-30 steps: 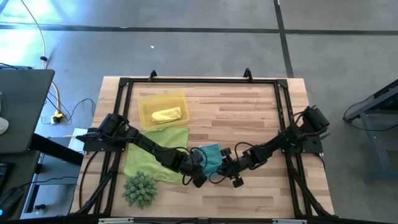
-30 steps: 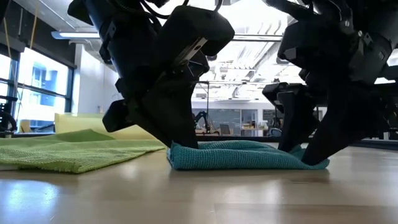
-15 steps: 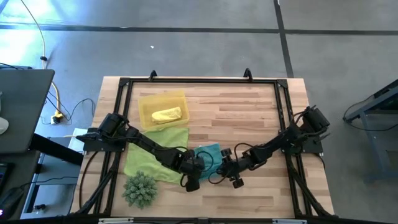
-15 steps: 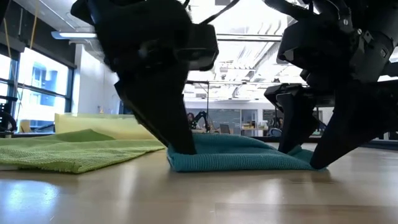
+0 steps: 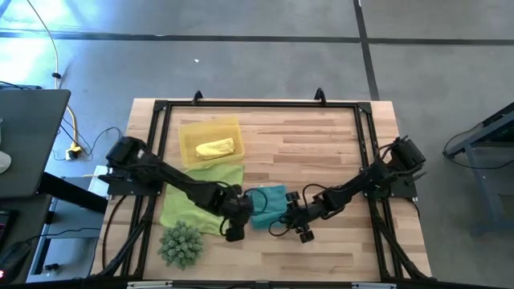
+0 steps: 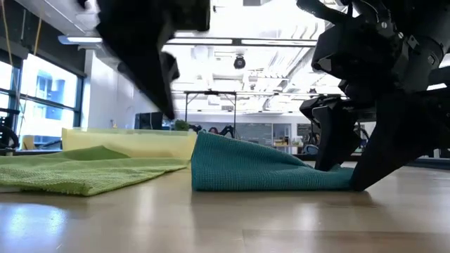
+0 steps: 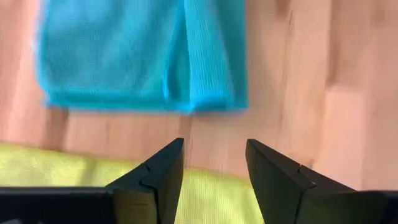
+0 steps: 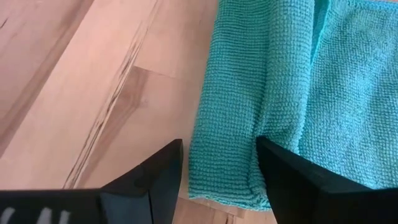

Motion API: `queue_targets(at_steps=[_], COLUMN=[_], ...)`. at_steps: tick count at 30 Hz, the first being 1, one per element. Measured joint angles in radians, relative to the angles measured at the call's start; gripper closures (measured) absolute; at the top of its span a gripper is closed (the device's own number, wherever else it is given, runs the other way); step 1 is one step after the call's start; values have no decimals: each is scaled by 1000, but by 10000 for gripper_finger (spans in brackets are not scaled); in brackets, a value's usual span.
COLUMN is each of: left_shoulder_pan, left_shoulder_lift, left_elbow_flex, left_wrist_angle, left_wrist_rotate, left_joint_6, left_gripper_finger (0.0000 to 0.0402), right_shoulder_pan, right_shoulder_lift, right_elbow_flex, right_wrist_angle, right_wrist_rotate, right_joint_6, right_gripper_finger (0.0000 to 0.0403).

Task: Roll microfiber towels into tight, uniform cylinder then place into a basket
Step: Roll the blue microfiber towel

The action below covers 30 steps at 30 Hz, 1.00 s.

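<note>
Claws first: my left claw (image 7: 211, 163) hangs open and empty just off the teal towel (image 5: 269, 204), over the lime green towel's (image 5: 193, 201) edge. My right claw (image 8: 217, 163) stands wide, 1 finger on the teal towel's rolled edge, gripping nothing. Progress — 1 yellow towel (image 5: 214, 148) lies rolled in the basket (image 5: 191, 132); the teal roll is barely begun, and the green one lies flat on the desk (image 5: 321, 152).

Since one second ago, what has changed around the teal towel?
The left gripper opened, let go of the teal towel and drew back toward the lime green towel. The right gripper opened wider but stayed at the towel's other edge. Basket unchanged.
</note>
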State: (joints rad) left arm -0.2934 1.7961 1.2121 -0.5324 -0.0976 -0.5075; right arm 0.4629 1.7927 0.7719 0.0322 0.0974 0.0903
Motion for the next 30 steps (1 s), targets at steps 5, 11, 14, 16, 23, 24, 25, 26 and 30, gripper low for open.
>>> queue_targets(at_steps=[5, 11, 14, 16, 23, 24, 25, 26, 30], left_shoulder_pan=[-64, -106, -106, -99, -63, -58, -53, -48, -28], left_shoulder_lift=[-1, 116, 169, 197, 244, 242, 244, 245, 264], left_elbow_flex=[2, 2, 2, 2, 2, 4, 4, 5, 8], left_wrist_angle=[201, 408, 424, 418, 349, 337, 325, 314, 302], left_wrist_rotate=[-33, -165, -215, -231, -243, -241, -230, -217, -126], left_joint_6=[115, 350, 415, 424, 429, 423, 413, 397, 293], left_gripper_finger=[240, 240, 240, 240, 240, 240, 240, 240, 240], right_shoulder_pan=[-4, -4, -4, -4, -4, -4, -4, -4, -4], right_shoulder_lift=[0, 0, 1, 1, 1, 1, 1, 1, 1], right_elbow_flex=[-1, -1, -1, -1, -1, -1, -1, -1, -1], right_wrist_angle=[3, 3, 4, 4, 4, 4, 4, 5, 5], right_wrist_rotate=[-1, 5, 7, 7, 10, 10, 10, 10, 11], right_joint_6=[3, 7, 7, 7, 18, 18, 18, 18, 18], right_gripper_finger=[205, 206, 206, 206, 206, 206, 206, 206, 206])
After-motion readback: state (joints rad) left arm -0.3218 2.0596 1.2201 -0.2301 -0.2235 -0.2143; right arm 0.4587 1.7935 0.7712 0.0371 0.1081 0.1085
